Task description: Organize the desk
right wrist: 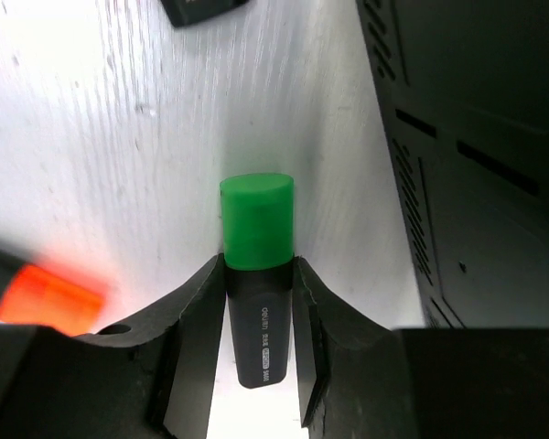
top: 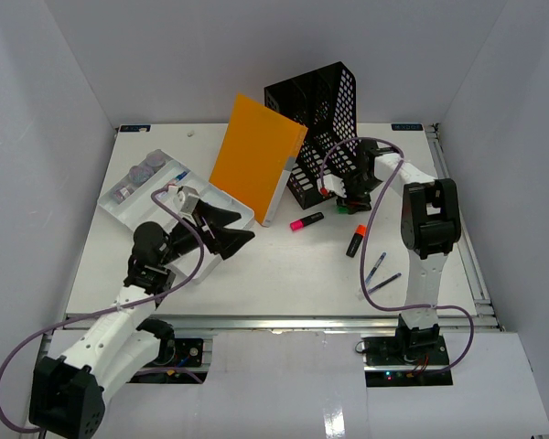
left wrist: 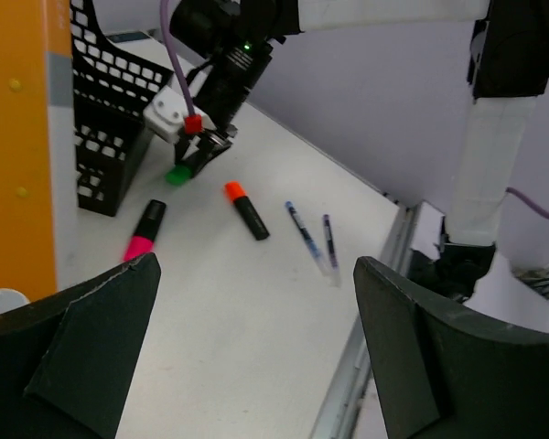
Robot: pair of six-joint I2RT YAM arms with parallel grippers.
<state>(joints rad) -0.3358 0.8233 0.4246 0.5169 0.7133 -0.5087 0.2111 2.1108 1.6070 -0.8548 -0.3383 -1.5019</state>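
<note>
Green highlighter (right wrist: 256, 224), judged light, rigid and slick, on the worktop (top: 284, 274) beside the black rack (top: 329, 101), pinched across its barrel below the cap by the right arm's fingers (right wrist: 197, 315); left arm's fingers (left wrist: 82, 338) wide apart, empty.

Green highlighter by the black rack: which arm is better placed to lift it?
The right arm: its jaws sit either side of the green highlighter, touching it. The left arm, jaws open, is away near the white tray.

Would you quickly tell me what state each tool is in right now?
Left tool: open, holding nothing.
Right tool: closed on the green highlighter.
</note>
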